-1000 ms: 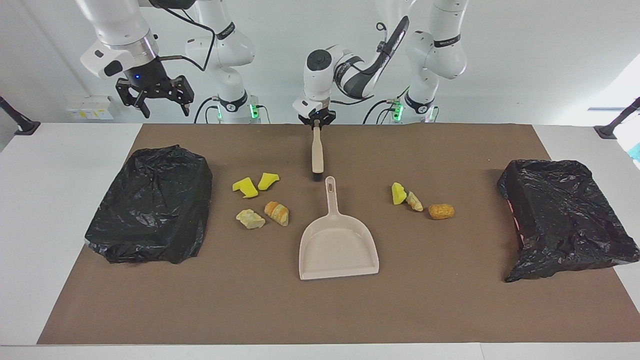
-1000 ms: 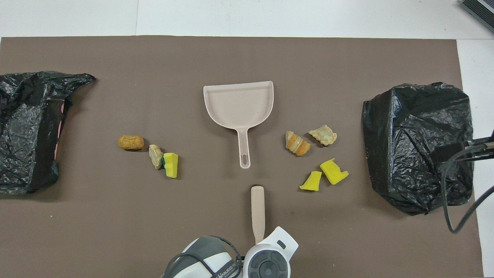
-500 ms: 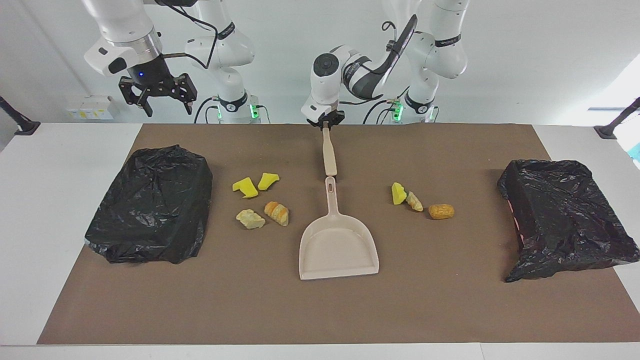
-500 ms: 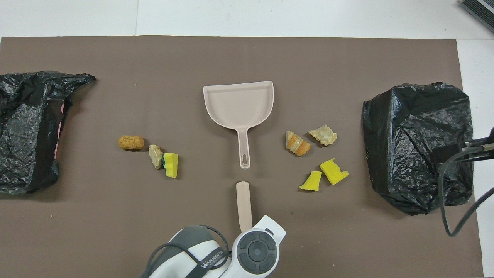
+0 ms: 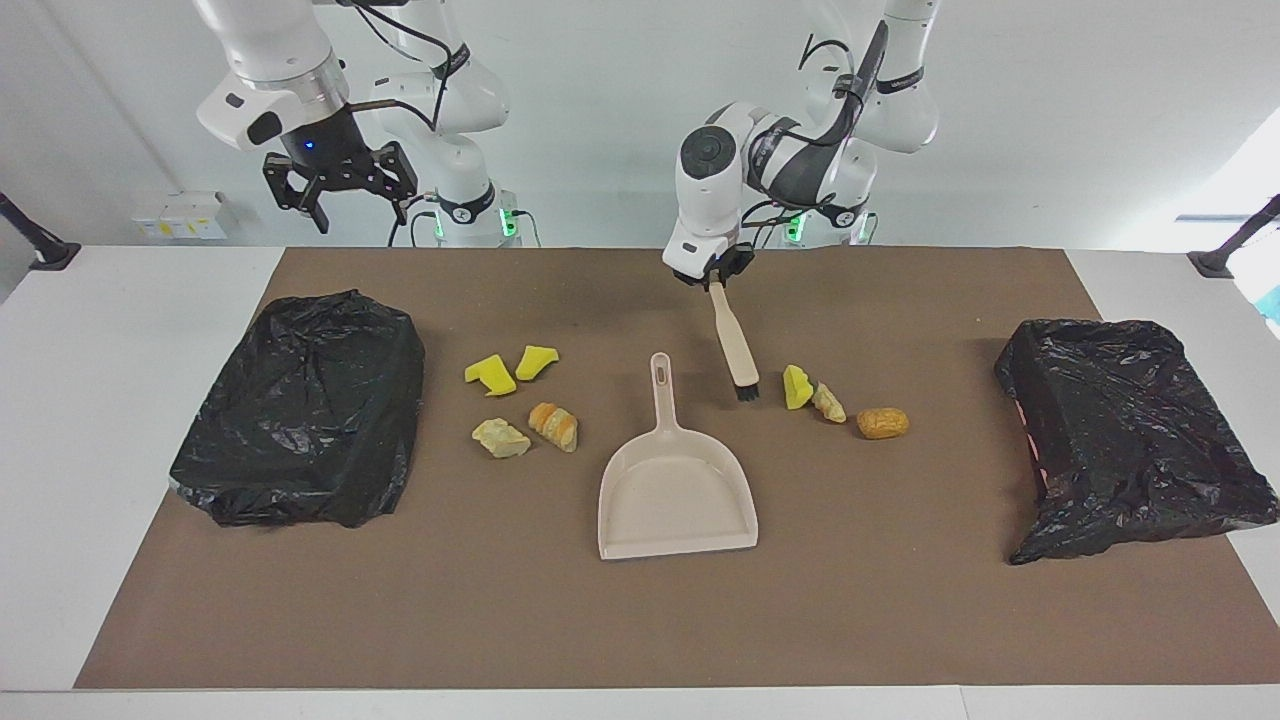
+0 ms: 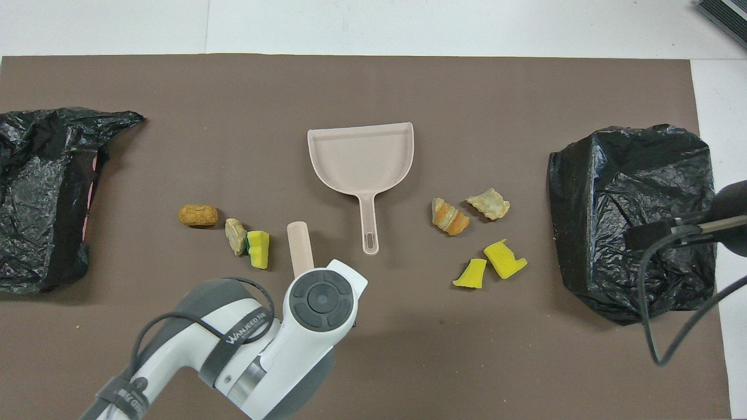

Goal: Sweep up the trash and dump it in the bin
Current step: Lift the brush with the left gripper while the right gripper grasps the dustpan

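Brush [image 5: 733, 343] hangs bristles-down, tilted, in clenched left hand [image 5: 712, 280]; right hand [image 5: 343, 192] released.

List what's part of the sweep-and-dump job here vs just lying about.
Job:
- trash: three bits toward the left arm's end, four bits toward the right arm's
- brush, held by left hand
- dustpan, mid-table
- two black-bagged bins, one at each end
- right hand, open, over the right arm's end

Lying about:
- brown mat

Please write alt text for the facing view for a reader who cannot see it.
The left gripper holds a brush beside three trash bits and the empty dustpan. Four more bits lie nearby; the open right gripper waits above a black bin.
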### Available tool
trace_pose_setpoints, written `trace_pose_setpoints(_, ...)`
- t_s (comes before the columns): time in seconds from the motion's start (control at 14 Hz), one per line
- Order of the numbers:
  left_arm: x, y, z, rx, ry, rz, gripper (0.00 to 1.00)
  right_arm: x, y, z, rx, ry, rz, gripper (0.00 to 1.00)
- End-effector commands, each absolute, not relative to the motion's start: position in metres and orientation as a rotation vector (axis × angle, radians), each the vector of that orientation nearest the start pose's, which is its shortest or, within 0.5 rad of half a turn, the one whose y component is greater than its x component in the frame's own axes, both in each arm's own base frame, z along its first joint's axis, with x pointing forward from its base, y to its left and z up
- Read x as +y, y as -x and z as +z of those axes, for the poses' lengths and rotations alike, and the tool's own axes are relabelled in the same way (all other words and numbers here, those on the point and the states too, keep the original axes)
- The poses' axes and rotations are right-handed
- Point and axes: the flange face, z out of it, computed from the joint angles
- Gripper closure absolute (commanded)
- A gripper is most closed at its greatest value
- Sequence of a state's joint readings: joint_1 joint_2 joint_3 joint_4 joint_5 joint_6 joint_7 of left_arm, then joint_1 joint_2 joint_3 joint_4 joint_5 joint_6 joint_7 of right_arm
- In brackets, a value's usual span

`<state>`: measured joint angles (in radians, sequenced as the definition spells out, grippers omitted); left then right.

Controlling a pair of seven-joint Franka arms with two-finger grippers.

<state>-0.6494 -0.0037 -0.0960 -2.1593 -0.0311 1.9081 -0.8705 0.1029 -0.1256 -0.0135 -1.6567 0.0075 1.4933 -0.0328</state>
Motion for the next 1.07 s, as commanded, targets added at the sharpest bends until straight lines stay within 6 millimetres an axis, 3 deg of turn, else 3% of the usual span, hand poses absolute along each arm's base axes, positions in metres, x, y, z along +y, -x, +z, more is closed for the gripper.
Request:
trace_pose_setpoints(0.0, -0.311, -0.414, 0.406, -0.248, 2.972, 0.253, 1.00, 0.092, -0.521, 0.619, -0.182, 3.118, 0.068, 0.00)
trace_pose_setpoints(0.14, -0.281, -0.443, 0.415, -0.256, 2.968, 0.235, 1.00, 0.125, -0.548, 0.575, -0.193, 3.118, 0.086, 0.00)
trace_pose_setpoints(0.57, -0.165, -0.503, 0.402, -0.210, 2.947, 0.253, 1.00, 0.243, -0.583, 0.469, -0.150, 3.086, 0.043, 0.00)
trace_pose_setpoints(0.79, -0.101, -0.517, 0.395, -0.137, 2.965, 0.301, 1.00, 0.291, -0.576, 0.433, -0.124, 3.086, 0.051, 0.00)
trace_pose_setpoints(1.0, -0.050, -0.519, 0.385, -0.067, 2.991, 0.313, 1.00, 0.354, -0.557, 0.392, -0.140, 3.091, 0.048, 0.00)
